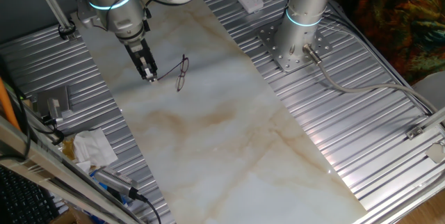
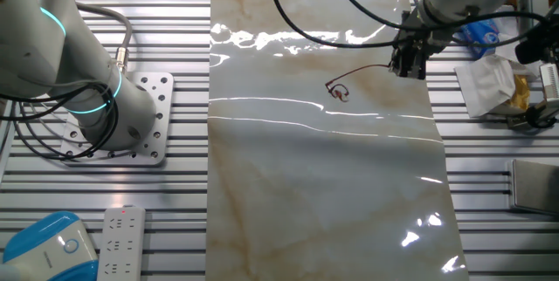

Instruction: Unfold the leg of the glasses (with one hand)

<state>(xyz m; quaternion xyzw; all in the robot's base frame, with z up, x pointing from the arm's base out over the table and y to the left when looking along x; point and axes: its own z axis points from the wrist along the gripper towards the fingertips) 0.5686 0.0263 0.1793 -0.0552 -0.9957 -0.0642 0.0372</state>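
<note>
now | gripper (image 1: 150, 75) pinched on glasses (image 1: 181, 73) leg tip | glasses above marble table (image 1: 229, 147)

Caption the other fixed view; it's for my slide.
Black two-finger gripper at a leg tip of thin reddish-brown wire-frame glasses held above marble-patterned tabletop.

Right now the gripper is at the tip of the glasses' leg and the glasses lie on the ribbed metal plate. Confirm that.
Not the plate. The gripper is at the leg tip, but the glasses hang above the marble-patterned sheet, as one fixed view shows.
</note>
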